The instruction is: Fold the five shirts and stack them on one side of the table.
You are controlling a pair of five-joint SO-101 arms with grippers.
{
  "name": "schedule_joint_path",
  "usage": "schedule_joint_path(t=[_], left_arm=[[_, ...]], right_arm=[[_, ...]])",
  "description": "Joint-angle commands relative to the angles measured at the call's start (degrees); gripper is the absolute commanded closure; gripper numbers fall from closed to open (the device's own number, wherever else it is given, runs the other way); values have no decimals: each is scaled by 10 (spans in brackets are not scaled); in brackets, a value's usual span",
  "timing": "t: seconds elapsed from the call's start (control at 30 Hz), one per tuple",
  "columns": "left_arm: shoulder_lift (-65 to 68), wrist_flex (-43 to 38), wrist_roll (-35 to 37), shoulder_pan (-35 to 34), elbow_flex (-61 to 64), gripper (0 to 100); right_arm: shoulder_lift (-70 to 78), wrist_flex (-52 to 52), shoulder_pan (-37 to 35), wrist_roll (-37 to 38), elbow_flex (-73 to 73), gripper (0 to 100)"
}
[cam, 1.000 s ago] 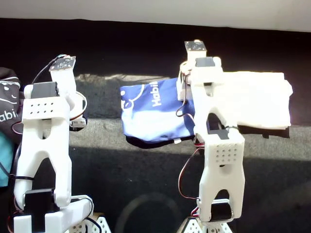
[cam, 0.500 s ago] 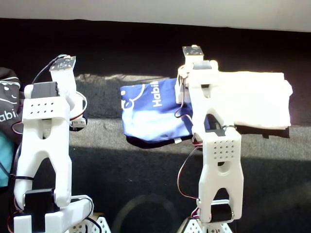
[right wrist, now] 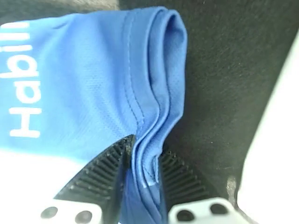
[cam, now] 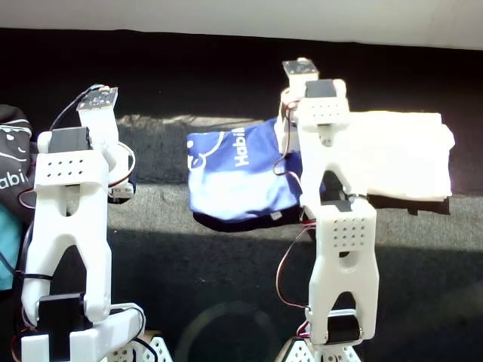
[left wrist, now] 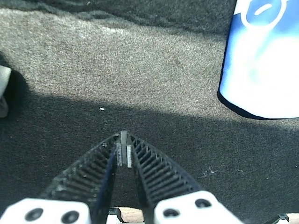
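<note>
At table centre: blue shirt [cam: 238, 177], its edge nearest the white shirt [cam: 400, 154] hidden behind an arm in the high view. At that view's left edge: dark shirt [cam: 11, 158], cut off. Right gripper [right wrist: 144, 150]: pinched tight on the blue shirt's hem. Left gripper [left wrist: 124, 142]: closed, empty, over the dark table [left wrist: 140, 70].

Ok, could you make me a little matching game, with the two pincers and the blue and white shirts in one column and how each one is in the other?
1. left pincer
2. right pincer
3. blue cloth shirt with white lettering
4. white folded cloth shirt

A. lies free on the right side
B. shut, empty, over the dark felt table
C. pinched at its hem
D. shut on fabric

Pairs: 1-B, 2-D, 3-C, 4-A
</note>
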Motion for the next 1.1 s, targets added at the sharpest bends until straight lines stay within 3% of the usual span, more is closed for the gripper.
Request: schedule_joint_path(t=[0.0,0.4,0.6,0.87,1.07], left_arm=[[-22,-4,-4,-6,-2,990],[-22,-4,-4,-6,-2,990],[-22,-17,-4,-6,-4,990],[-21,-33,-4,-5,-1,990],[-21,-33,-4,-3,-2,990]], right_arm=[[-80,54,15,25,-80,992],[-172,74,170,147,-121,992],[-185,69,250,244,-122,992],[-182,-44,340,319,-114,992],[-120,-96,351,341,-101,992]])
